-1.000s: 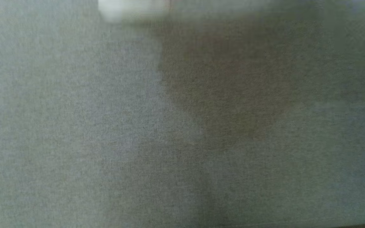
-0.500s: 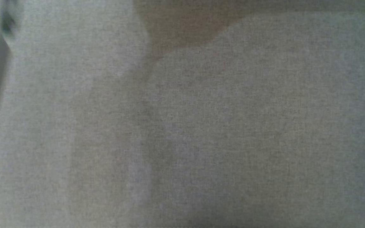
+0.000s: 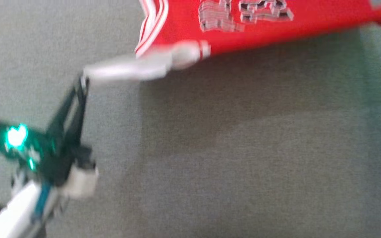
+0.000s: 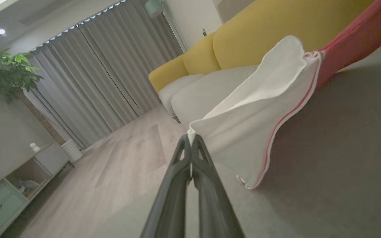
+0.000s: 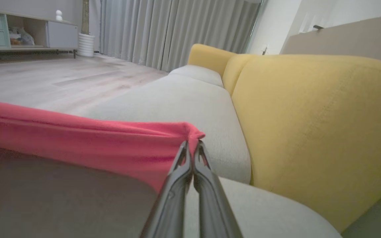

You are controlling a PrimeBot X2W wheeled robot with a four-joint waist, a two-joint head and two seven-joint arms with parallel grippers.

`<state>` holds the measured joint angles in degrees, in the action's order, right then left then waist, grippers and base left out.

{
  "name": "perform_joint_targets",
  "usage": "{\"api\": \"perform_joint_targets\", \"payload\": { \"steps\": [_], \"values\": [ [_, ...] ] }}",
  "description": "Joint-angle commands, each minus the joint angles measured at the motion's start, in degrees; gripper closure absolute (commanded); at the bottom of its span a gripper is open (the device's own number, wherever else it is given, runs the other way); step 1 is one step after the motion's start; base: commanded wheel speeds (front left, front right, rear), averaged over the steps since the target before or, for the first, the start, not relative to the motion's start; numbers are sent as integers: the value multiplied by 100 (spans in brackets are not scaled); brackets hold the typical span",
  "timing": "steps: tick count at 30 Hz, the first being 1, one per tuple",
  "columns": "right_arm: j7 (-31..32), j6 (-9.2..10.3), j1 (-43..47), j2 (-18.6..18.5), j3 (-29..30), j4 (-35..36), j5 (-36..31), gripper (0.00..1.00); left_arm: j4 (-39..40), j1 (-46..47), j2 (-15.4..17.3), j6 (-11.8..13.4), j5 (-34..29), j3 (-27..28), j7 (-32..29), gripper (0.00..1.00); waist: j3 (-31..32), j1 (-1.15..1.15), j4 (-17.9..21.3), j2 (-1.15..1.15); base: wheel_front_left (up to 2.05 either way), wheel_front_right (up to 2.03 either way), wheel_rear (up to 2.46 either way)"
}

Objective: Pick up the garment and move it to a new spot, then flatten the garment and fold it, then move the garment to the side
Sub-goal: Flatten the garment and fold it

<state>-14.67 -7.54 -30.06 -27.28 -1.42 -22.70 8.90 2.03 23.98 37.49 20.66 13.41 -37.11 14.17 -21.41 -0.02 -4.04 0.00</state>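
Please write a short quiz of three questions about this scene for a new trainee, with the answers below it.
1. True or false: the left pincer is open and holds nothing.
2. Which part of the garment does the left pincer grip? A) the white sleeve B) the printed chest C) the collar
3. Fill in: the right pincer is shut on the garment's ___ cloth (colour).

Key: 1 false, it is shut on cloth; 2 A; 3 red.
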Motion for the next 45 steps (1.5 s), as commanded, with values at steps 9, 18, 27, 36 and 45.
{"api": "perform_joint_targets", "payload": {
  "steps": [9, 18, 27, 36, 45],
  "values": [
    [-32, 5, 1779, 185, 325, 899, -214, 100, 781, -1463, 427, 517, 205, -122, -317, 100, 262, 2, 203, 0, 0, 0, 0],
    [-32, 5, 1559, 442, 194, 511, -149, 100, 505, -755, 483, 154, -70, -270, -661, 100, 61, 2, 420, 0, 0, 0, 0],
    [-32, 5, 597, 420, -43, -186, -76, 100, -483, 1111, 192, -432, -472, -187, -598, 100, -381, 2, 460, 0, 0, 0, 0],
    [-32, 5, -134, 303, -325, -575, -58, 100, -1263, 2422, -93, -783, -792, -246, -607, 100, -669, 2, 452, 0, 0, 0, 0],
    [-32, 5, -622, 340, -542, -863, -66, 0, -2396, 2968, -648, -876, -665, -286, -398, 0, -741, 2, 426, 0, 0, 0, 0]
  ]
}}
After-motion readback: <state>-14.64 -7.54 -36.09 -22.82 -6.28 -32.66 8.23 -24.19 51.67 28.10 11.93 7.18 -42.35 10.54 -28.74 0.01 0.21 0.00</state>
